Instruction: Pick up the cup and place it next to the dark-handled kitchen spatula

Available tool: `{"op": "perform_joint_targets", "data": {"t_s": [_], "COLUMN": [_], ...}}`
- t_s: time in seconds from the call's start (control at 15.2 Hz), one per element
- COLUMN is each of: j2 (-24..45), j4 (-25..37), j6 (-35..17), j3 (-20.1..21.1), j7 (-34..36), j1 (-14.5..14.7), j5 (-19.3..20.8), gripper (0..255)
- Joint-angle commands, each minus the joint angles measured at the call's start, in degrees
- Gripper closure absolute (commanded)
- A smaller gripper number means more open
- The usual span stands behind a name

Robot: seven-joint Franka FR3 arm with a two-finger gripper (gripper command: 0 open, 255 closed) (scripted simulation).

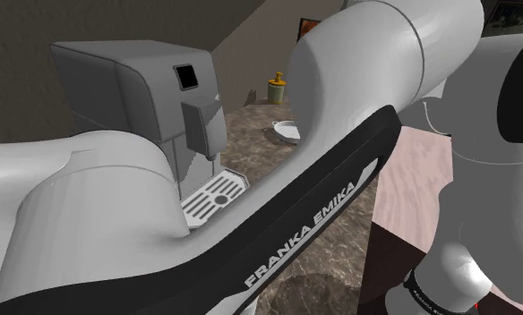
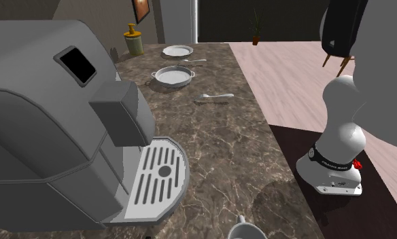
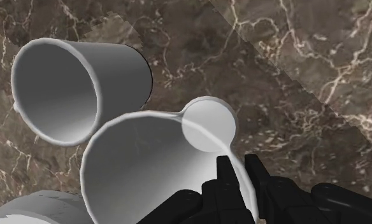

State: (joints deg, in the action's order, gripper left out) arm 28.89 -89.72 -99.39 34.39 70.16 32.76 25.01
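In the wrist view my black gripper (image 3: 241, 164) is shut on the rim of a pale grey cup (image 3: 146, 159), one finger inside the wall and one outside. A small round part (image 3: 208, 124) of that cup sticks out beyond the fingers. I cannot tell whether the cup rests on the marble counter (image 3: 306, 76) or hangs above it. A cup rim (image 2: 245, 231) shows at the second exterior view's bottom edge. A pale utensil (image 2: 214, 97), likely a fork or spoon, lies far up the counter by the floor-side edge.
A second grey cup (image 3: 64, 89) stands close beside the held one. A large grey coffee machine (image 2: 61, 115) with a drip tray (image 2: 156, 178) takes up one side of the counter. Farther back are a two-handled pan (image 2: 173, 76), a plate (image 2: 177, 50), another utensil (image 2: 194, 61) and a yellow bottle (image 2: 134, 41).
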Motion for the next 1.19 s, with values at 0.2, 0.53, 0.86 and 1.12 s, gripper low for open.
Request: {"op": "perform_joint_targets", "data": {"t_s": [0.2, 0.53, 0.86, 1.12], "j2": [0.19, 0.18, 0.23, 0.57], "j4": [0.11, 0.1, 3.98, 7.89], "j6": [-0.08, -0.08, 3.63, 7.12], "j3": [-0.04, -0.04, 0.24, 0.38], "j7": [0.09, 0.09, -0.39, -0.78], "j1": [0.1, 0.1, 1.07, 2.14], "j5": [0.1, 0.09, -0.29, -0.44], "gripper": [255, 0, 0, 0]}}
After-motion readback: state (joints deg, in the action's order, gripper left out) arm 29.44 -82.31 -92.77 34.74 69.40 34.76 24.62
